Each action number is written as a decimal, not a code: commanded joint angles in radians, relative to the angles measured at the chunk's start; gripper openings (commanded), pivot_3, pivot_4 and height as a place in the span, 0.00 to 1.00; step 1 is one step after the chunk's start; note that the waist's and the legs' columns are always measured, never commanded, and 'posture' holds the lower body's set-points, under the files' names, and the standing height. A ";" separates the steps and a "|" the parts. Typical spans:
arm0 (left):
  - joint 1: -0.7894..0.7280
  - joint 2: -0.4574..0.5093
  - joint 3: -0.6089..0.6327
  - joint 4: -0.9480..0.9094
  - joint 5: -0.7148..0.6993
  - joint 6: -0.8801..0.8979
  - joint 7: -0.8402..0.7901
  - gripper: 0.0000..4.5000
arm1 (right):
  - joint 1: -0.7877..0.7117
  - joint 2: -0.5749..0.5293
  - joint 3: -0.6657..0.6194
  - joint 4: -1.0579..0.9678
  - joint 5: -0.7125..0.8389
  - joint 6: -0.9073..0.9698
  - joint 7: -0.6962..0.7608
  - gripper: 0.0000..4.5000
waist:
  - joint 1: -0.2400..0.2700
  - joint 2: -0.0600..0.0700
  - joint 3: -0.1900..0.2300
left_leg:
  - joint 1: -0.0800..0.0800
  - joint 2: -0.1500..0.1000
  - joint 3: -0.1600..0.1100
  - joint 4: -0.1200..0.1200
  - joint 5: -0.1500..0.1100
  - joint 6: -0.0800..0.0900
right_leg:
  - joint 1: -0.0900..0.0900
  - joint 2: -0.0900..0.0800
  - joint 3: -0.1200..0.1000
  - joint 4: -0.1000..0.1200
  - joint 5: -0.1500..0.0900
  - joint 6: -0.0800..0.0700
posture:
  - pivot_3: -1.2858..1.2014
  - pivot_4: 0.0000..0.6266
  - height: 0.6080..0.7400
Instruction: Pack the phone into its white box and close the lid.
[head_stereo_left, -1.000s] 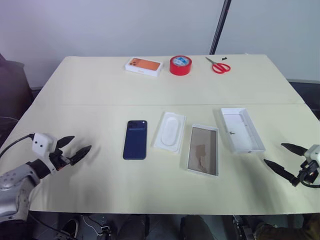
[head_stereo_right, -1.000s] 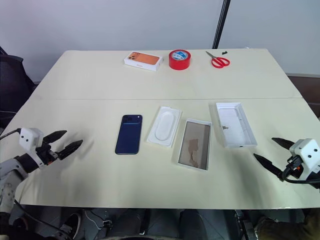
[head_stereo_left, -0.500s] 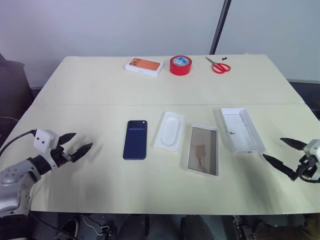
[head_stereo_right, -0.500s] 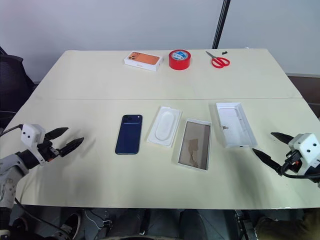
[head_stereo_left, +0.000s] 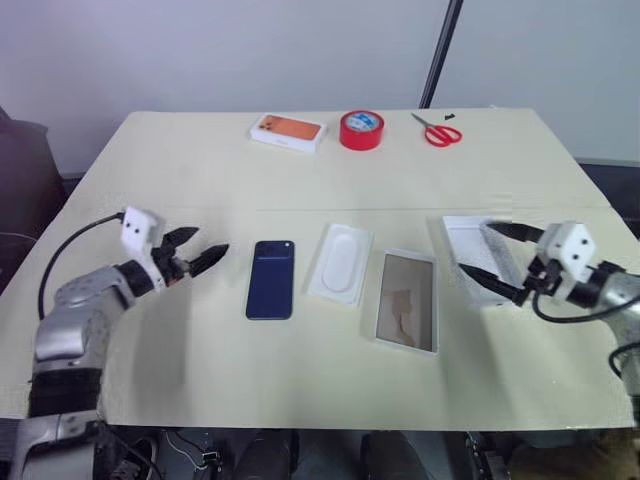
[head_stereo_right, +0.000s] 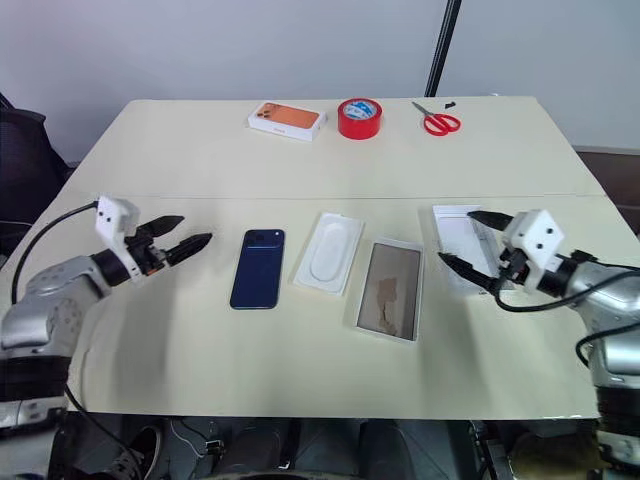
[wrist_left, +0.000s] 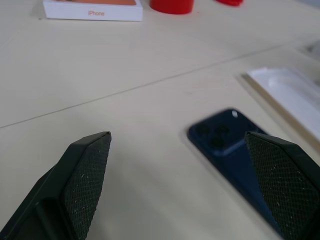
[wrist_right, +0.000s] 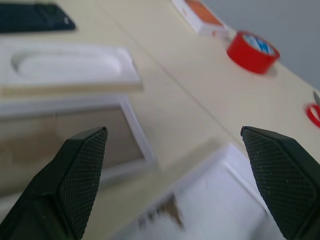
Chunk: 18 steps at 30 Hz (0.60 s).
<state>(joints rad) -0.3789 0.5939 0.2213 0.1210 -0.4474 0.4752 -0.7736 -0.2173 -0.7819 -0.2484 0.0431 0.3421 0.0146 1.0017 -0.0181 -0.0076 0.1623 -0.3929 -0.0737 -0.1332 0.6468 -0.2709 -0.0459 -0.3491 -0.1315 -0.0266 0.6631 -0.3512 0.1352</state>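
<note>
Phone, glossy navy, lies flat at my nine o'clock of the insert; both my grippers gape wide, empty.

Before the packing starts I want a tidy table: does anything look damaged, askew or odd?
One thing: the white box has a torn-looking pale patch on its tan inner floor. The phone, white insert and lid lie flat and apart, roughly parallel. Nothing is spilled.

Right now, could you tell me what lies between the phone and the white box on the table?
The white insert with an oval recess lies between the phone and the white box, apart from both, as the left eye view shows.
</note>
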 joint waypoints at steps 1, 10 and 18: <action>-0.120 -0.028 -0.156 -0.039 0.085 0.110 0.070 1.00 | -0.107 0.055 0.090 0.016 -0.028 -0.029 -0.004 0.99 | 0.001 0.000 0.000 | 0.000 0.000 0.000 0.000 0.001 -0.001 | 0.000 0.000 0.000 0.000 0.000 0.000 | 0.52 0.24 1.00; -0.330 -0.255 -0.156 0.070 -0.032 0.427 0.187 1.00 | -0.110 0.091 0.147 0.008 -0.053 -0.067 -0.007 0.99 | 0.000 -0.001 0.000 | -0.010 -0.001 -0.003 0.003 0.001 -0.002 | -0.007 0.000 -0.004 0.002 0.000 0.000 | 0.52 0.24 1.00; -0.377 -0.317 -0.195 0.090 -0.076 0.651 0.190 1.00 | -0.075 0.080 0.134 -0.008 -0.053 -0.076 -0.015 0.99 | -0.014 -0.001 0.000 | -0.010 -0.001 -0.002 0.003 0.001 -0.002 | -0.008 0.002 -0.003 0.002 0.000 0.000 | 0.52 0.24 1.00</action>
<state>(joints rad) -0.7323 0.2621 0.0448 0.2274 -0.5144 1.0936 -0.5727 -0.2949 -0.6904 -0.0879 0.0718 0.2877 -0.0373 0.9933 -0.0320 -0.0084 0.1626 -0.4026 -0.0747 -0.1356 0.6499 -0.2695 -0.0482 -0.3567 -0.1298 -0.0298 0.6652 -0.3511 0.1356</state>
